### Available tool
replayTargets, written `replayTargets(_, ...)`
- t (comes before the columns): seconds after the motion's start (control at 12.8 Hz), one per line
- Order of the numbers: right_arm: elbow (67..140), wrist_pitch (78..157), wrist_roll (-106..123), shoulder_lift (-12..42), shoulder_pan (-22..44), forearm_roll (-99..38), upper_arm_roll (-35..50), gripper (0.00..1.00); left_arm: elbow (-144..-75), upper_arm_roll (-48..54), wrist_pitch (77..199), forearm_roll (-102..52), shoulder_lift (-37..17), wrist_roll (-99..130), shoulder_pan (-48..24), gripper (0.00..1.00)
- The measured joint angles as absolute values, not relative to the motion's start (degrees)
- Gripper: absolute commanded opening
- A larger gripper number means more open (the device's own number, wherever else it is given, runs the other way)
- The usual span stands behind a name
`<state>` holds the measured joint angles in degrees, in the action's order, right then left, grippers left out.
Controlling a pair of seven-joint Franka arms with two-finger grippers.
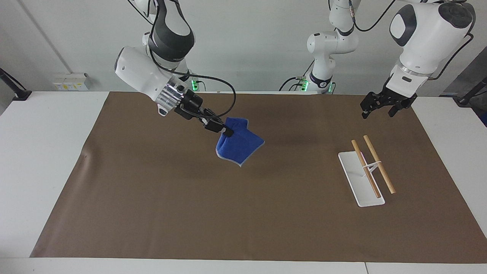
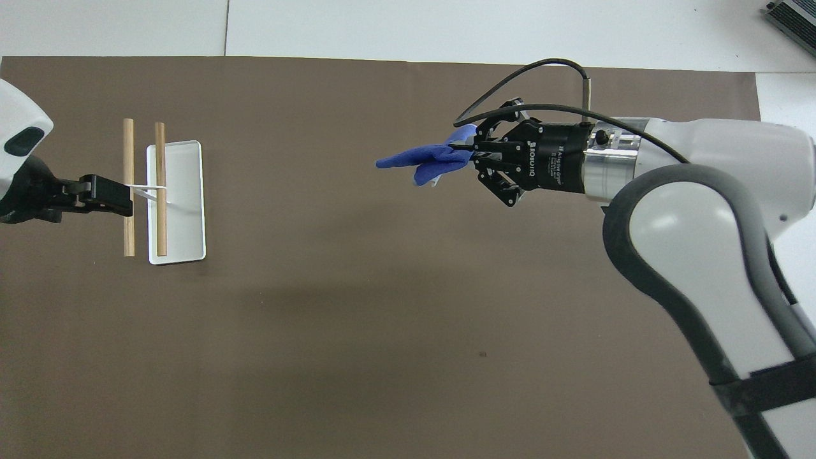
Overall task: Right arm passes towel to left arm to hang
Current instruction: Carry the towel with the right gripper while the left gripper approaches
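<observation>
Item: towel (image 1: 239,146), blue, pinched at one corner by the right claw (image 1: 224,132) and hanging free over the middle of the table (image 1: 266,213); left claw (image 1: 382,107), fingers apart and empty, waits above the two-rod rack (image 1: 367,173). Risk, as judged: so small a pinch could let the cloth slip, or the limp hanging edge could give the left claw a poor hold. The facing view shows the towel well clear of the table, while the overhead view shows it nearly edge-on and draws the left claw over the rack's rods.
</observation>
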<state>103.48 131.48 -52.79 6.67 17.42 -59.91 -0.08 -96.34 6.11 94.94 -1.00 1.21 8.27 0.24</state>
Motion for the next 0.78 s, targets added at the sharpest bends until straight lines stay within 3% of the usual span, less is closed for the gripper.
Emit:
replayTargets(0.39,104.4,143.2,-56.9,7.9,25.6,-64.4,0.1,0.0,-97.7,13.3,104.2,-5.8,1.4,33.0,-0.3,1.0)
replayTargets(0.78,104.6,144.2,-57.0,8.5,26.4,-64.5,-0.1,0.0,-104.3,19.0,124.2,-9.0,1.8,58.7,0.5,1.0)
